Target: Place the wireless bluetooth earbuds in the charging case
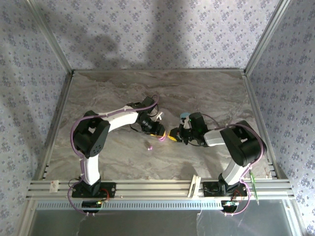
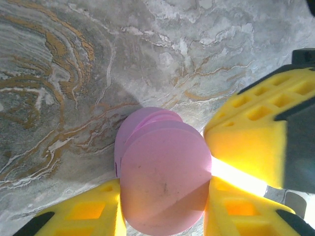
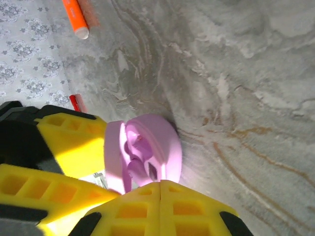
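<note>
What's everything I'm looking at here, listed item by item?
pink charging case: one, pink, open, gripped by the left gripper
small pink bud: one, pink, loose on the table near the grippers
pale cyan case: one, cyan, on the table beside the right arm
orange stick: one, orange with white tip, upper left of right wrist view
table: one, grey marble pattern
left gripper: one, yellow fingers, shut on the pink charging case
right gripper: one, yellow fingers, shut, tips beside the pink charging case
</note>
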Controlling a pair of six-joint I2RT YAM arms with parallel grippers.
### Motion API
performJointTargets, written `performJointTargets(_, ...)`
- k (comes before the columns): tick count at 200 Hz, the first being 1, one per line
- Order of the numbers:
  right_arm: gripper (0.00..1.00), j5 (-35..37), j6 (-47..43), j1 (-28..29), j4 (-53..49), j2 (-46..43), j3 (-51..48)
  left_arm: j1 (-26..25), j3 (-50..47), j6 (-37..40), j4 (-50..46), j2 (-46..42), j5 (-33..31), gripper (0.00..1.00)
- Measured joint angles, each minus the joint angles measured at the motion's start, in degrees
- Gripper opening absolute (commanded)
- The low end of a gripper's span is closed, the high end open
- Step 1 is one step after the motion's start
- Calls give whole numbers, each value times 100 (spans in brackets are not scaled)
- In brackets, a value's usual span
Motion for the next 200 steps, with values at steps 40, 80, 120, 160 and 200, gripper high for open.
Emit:
performJointTargets(40, 0, 24, -94, -55, -168, -413, 0, 42, -22, -57, 61, -4, 138, 37)
performJointTargets(80, 0, 20, -96, -55, -212, -422, 0, 85, -92, -164, 271, -24, 323, 37)
performJointTargets(120, 0, -39, -70, -63, -94, -339, 0, 122, -201, -291, 481, -101, 579, 37)
performJointTargets(160, 0, -90, 13, -63, 103, -81, 0, 138, -251, -450, 789, -111, 844, 37)
performJointTargets(200, 0, -146, 79, -63, 313, 59, 2, 149, -317, -590, 1014, -111, 999, 42)
